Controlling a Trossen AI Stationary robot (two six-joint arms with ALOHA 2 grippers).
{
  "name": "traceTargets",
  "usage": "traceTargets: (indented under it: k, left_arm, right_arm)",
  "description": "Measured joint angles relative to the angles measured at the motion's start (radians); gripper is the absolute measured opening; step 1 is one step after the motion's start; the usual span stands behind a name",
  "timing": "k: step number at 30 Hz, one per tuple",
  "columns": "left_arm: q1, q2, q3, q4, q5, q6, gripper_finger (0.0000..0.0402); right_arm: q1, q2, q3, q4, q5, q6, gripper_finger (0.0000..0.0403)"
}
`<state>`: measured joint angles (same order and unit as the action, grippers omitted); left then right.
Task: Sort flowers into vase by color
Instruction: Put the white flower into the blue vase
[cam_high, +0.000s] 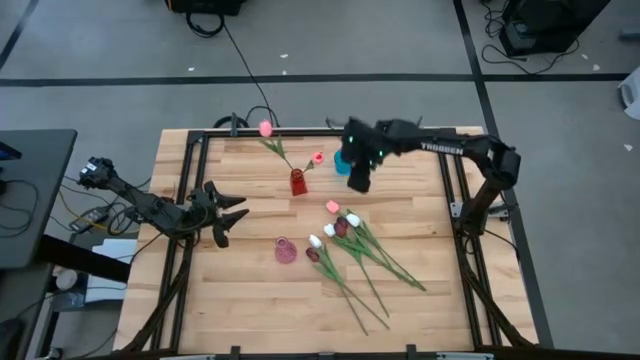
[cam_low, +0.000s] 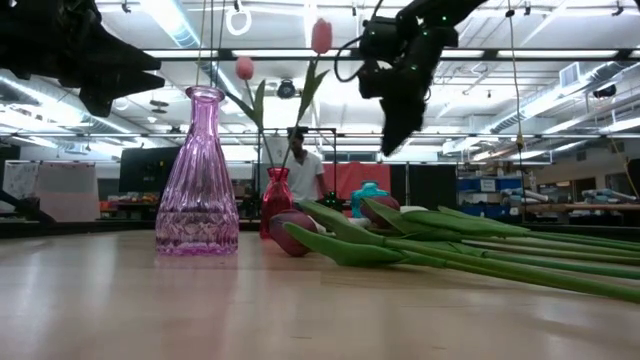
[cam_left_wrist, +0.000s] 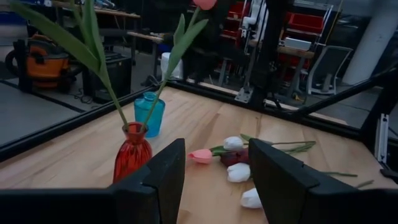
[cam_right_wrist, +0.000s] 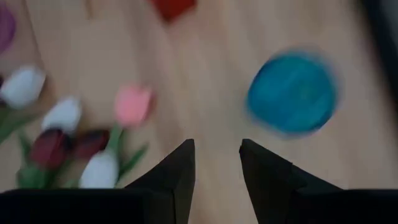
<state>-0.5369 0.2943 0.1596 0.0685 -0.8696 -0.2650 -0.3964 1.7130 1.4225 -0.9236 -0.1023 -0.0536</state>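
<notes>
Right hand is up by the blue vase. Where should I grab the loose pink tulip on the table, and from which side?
Judging by its pose, take the pink tulip on its stem just behind the head, coming straight down. It lies flat at the pile's edge nearest the blue vase, its head pointing away from the other tulips. The open right hand hovers close by; set its fingers across the stem.

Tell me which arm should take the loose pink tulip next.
Right, probably. The right end effector hangs open beside the blue vase, not far from the pink tulip. The left end effector, also open, sits farther off at the table's left side.
</notes>
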Motion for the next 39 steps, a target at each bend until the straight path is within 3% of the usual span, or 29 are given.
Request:
traceTargets:
  k: [3, 12, 21, 32, 39]
  left_arm:
    - [0.000, 0.000, 0.000, 0.000, -0.001, 0.024, 0.0182]
    - [0.000, 0.000, 0.001, -0.005, -0.002, 0.028, 0.0182]
    - [0.000, 0.000, 0.001, -0.033, -0.002, 0.000, 0.0182]
    - [0.000, 0.000, 0.001, -0.038, -0.009, -0.001, 0.0182]
    - [0.000, 0.000, 0.001, -0.038, -0.009, -0.002, 0.0182]
  right_arm:
    - [0.073, 0.000, -0.046, -0.060, -0.008, 0.076, 0.0141]
    - [0.248, 0.002, -0.249, -0.018, -0.095, 0.306, 0.0133]
    - [0.389, 0.002, -0.282, -0.079, -0.160, 0.509, 0.0111]
    - [0.504, 0.002, -0.292, -0.051, -0.045, 0.654, 0.0144]
    - [0.527, 0.003, -0.392, -0.001, -0.090, 0.722, 0.0153]
